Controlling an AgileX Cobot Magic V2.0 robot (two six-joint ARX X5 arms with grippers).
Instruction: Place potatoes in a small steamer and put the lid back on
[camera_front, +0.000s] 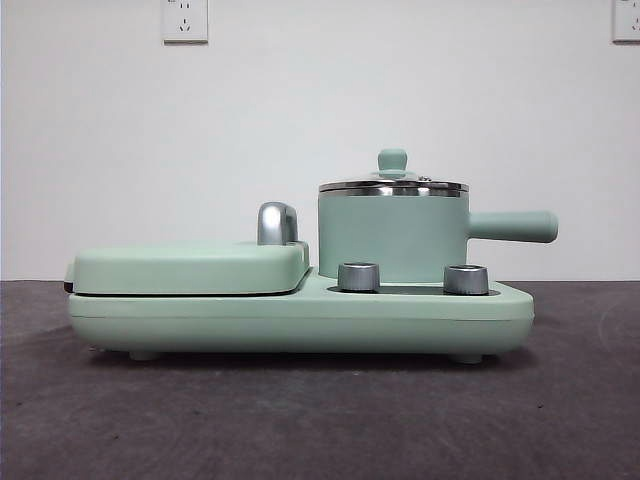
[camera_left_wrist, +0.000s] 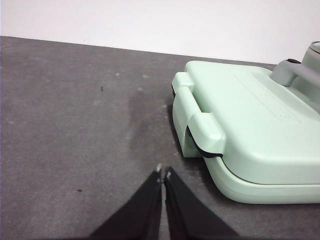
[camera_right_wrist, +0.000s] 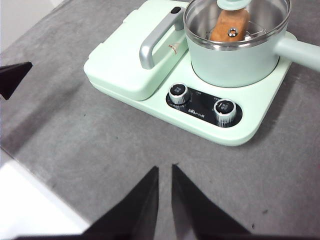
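The small steamer (camera_front: 392, 240) stands on the right half of the green appliance, its side handle (camera_front: 515, 226) pointing right. The glass lid (camera_front: 393, 186) sits on its steel rim, knob up. Through the glass, the right wrist view shows the orange-brown potato (camera_right_wrist: 230, 24) lying inside the steamer (camera_right_wrist: 235, 62). My right gripper (camera_right_wrist: 164, 167) hangs shut and empty above the table in front of the appliance, well clear of the pot. Beside the griddle's hinged end, my left gripper (camera_left_wrist: 163, 172) is shut over bare table with nothing in it. Neither arm shows in the front view.
The flat griddle section (camera_front: 190, 268) with a steel handle (camera_front: 277, 223) fills the appliance's left half. Two steel dials (camera_front: 359, 276) (camera_front: 466, 279) sit on the base in front of the pot. A dark grey mat (camera_front: 320, 420) covers the table.
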